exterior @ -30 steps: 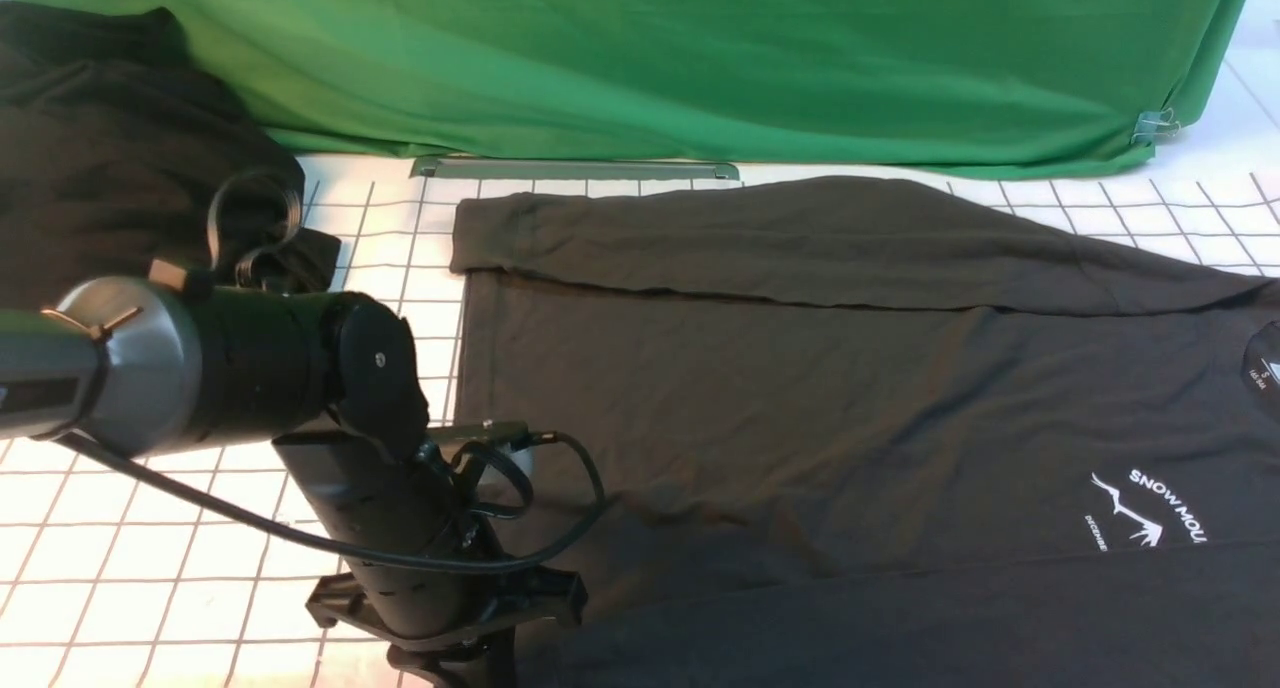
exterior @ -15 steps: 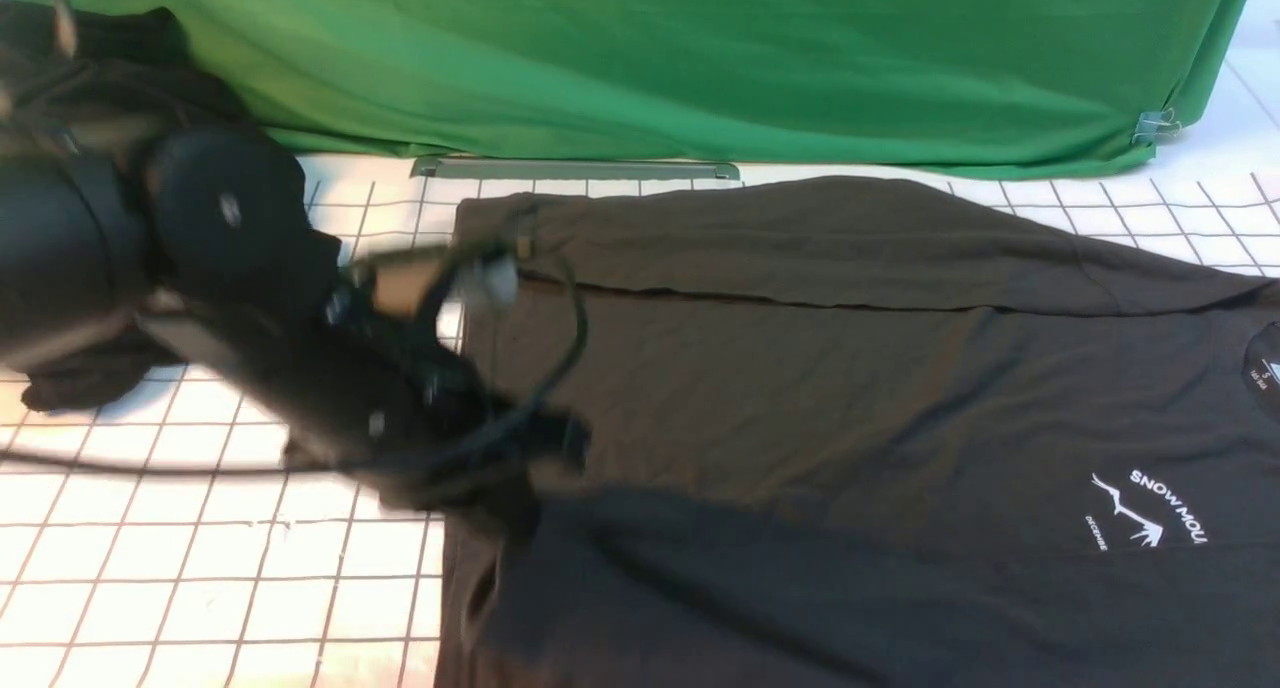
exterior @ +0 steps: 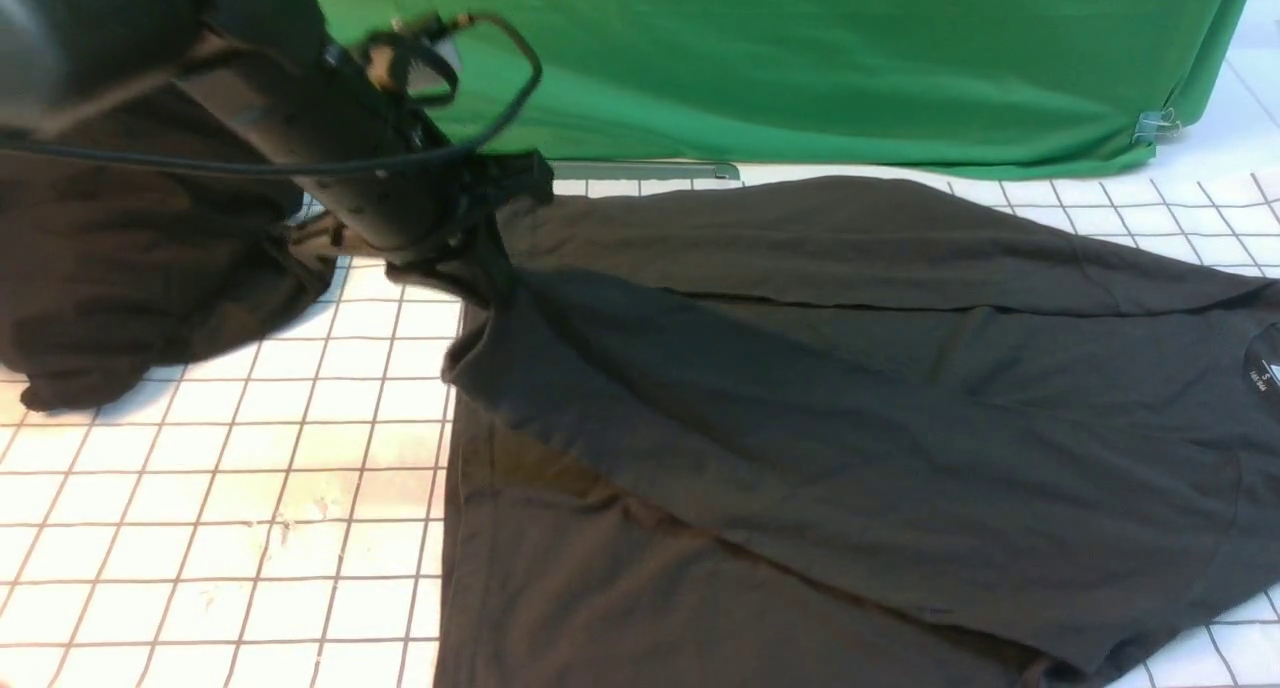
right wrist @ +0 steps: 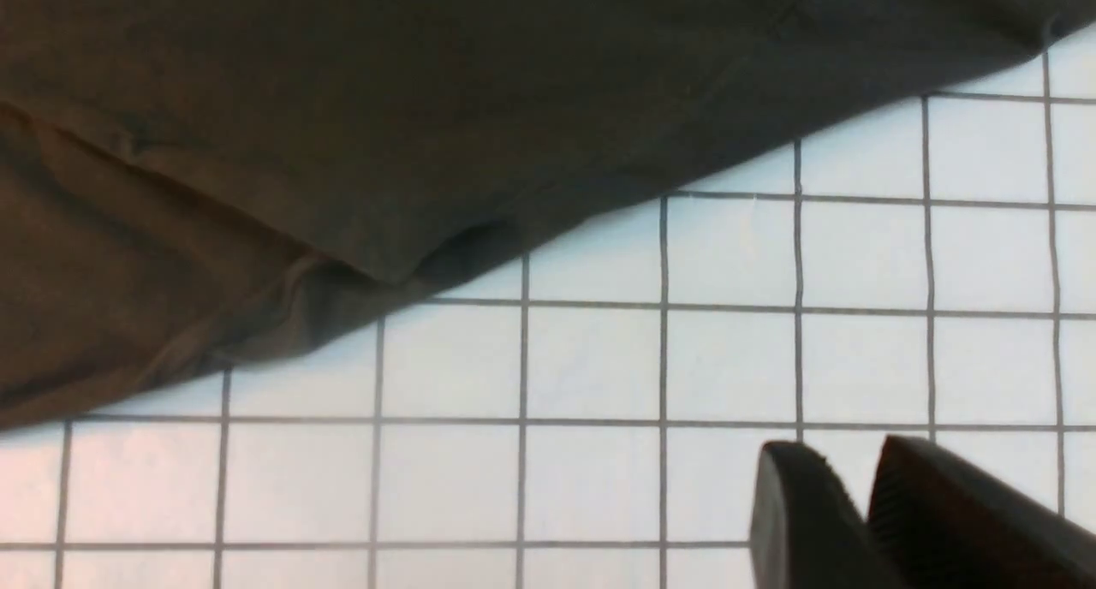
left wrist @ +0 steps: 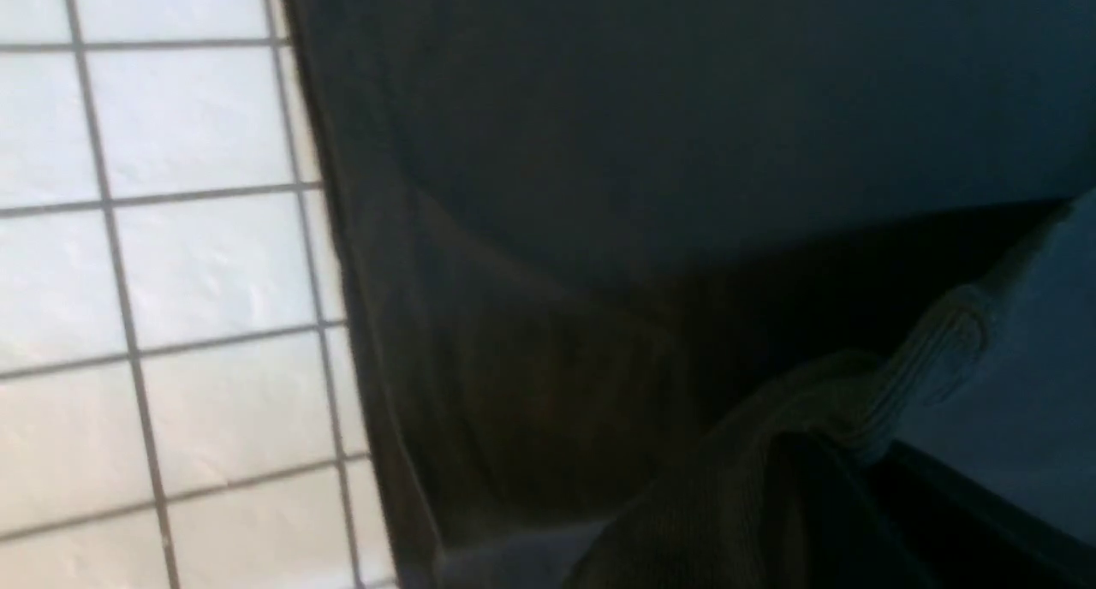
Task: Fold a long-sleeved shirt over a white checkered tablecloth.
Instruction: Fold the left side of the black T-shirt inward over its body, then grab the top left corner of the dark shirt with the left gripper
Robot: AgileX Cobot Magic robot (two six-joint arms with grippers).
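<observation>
Upper left, the left gripper [exterior: 472, 260] pinches a hem corner of the long-sleeved shirt [exterior: 850, 398], raised off the white checkered tablecloth [exterior: 250, 468]. The shirt fills centre and right. The right gripper [right wrist: 865, 508], fingers barely parted and empty, hangs over bare grid. Likely mid lengthwise fold: next, lay the corner on the shirt's middle.

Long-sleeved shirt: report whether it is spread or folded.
Partly folded: fingers of the left gripper pinch a raised edge, and a layer of the long-sleeved shirt drapes diagonally over its body.
</observation>
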